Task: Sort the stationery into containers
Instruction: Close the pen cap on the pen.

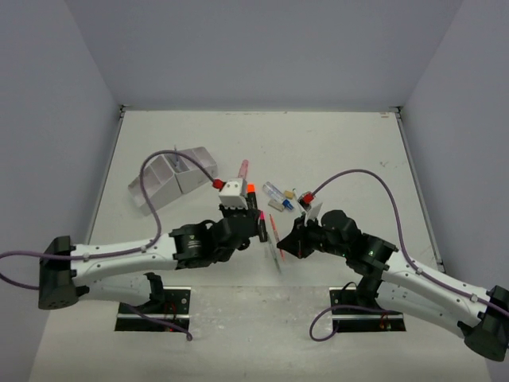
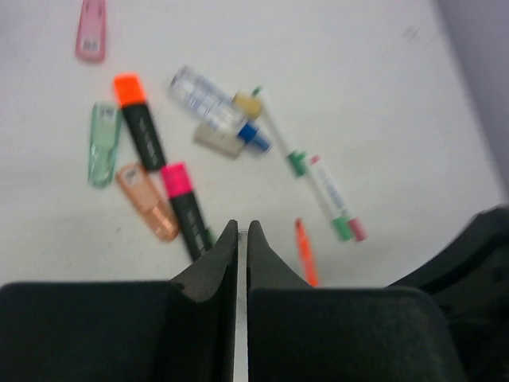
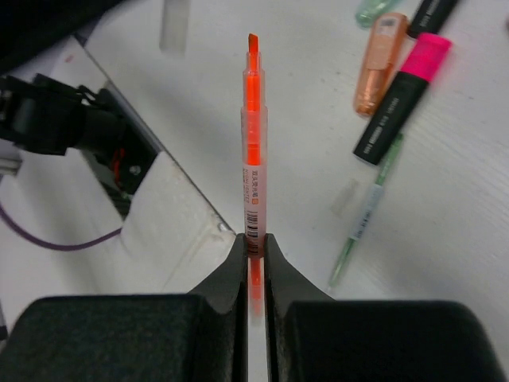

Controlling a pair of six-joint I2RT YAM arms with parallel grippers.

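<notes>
My right gripper (image 3: 253, 239) is shut on a thin orange pen (image 3: 253, 143) with a clear barrel, held above the table and pointing away from the fingers. It sits at table centre (image 1: 288, 239), and the pen (image 1: 274, 232) also shows in the left wrist view (image 2: 306, 255). My left gripper (image 2: 242, 227) is shut to a thin slit with nothing seen in it, above the black end of a pink-capped marker (image 2: 184, 207). It hangs just left of the right gripper (image 1: 262, 235). The white compartment trays (image 1: 151, 191) lie at the back left.
On the table beyond the grippers lie an orange-capped marker (image 2: 139, 119), a green clear cap (image 2: 103, 143), an orange clear cap (image 2: 147, 203), a pink piece (image 2: 91, 30), a clear tube with blue (image 2: 211, 107), beige pieces (image 2: 219, 142) and two green-tipped white pens (image 2: 330, 195).
</notes>
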